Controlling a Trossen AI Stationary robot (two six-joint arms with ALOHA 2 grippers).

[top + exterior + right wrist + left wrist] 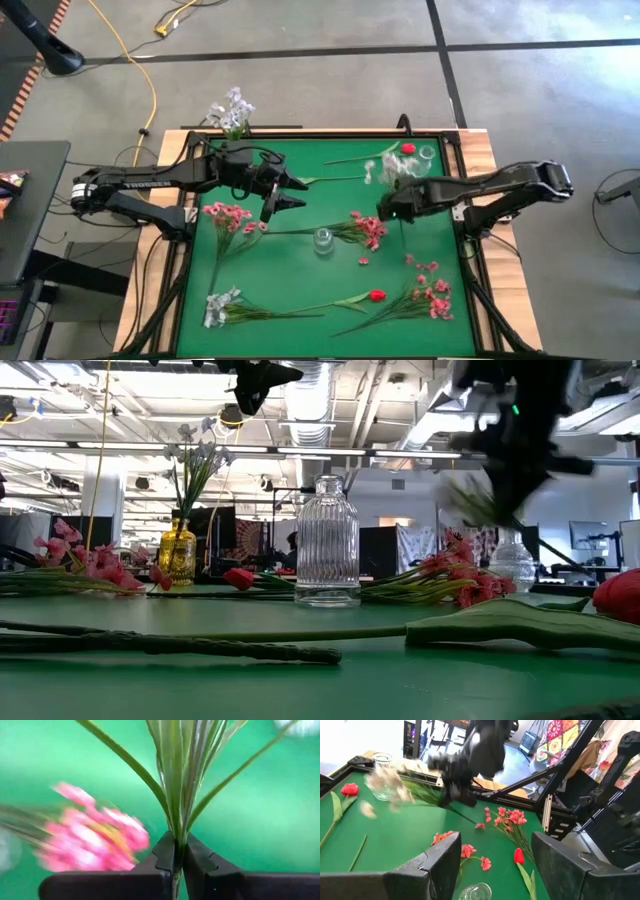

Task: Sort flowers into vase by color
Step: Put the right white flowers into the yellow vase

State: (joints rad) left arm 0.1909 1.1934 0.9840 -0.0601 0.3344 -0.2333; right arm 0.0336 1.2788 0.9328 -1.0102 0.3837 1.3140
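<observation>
One whitish spray (175, 775) has its green stems pinched between the right gripper's (178, 851) closed jaws, lifted over the tabletop (300, 275) beyond the clear ribbed vase (322, 240). Beside that vase, left gripper (293, 192) hovers with jaws wide, empty.

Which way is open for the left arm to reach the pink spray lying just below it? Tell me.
Probably straight down. The left gripper hovers with fingers open and empty, and the pink spray lies uncovered on the green table close beside it. The right gripper, shut on a whitish flower, is well away.
</observation>
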